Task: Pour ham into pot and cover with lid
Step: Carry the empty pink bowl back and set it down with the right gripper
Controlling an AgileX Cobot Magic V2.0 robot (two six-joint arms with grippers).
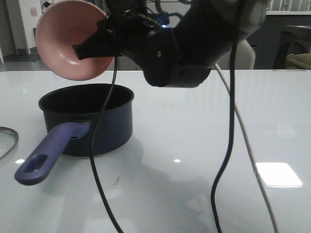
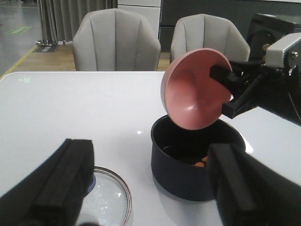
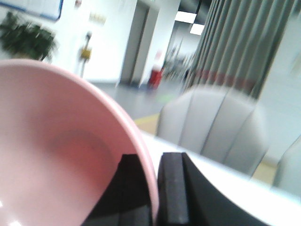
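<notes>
Here, a white glossy table fills the front view. Over it, at 12 o'clock, looms the dark bulk of the right arm, with a black cable and a pale one hanging from it. Two grey chairs stand beyond the table's far edge in the left wrist view.

At 9 o'clock in the front view sits the pot, dark navy and round, its long purple-blue handle pointing toward 7 o'clock, a slot hole near its end.

Above the pot, at 10 o'clock, hangs a pink bowl, tipped steeply on edge, empty inside. The right gripper pinches its rim; the right wrist view shows one black finger outside the rim and one inside.

At the far 9 o'clock edge, a sliver of the lid lies flat on the table, apart from the pot; the left wrist view shows its clear glass and steel rim.

The left gripper hovers near the lid, fingers spread wide, grasping nothing.

Smallest, the ham: a few orange bits lying inside the pot.
</notes>
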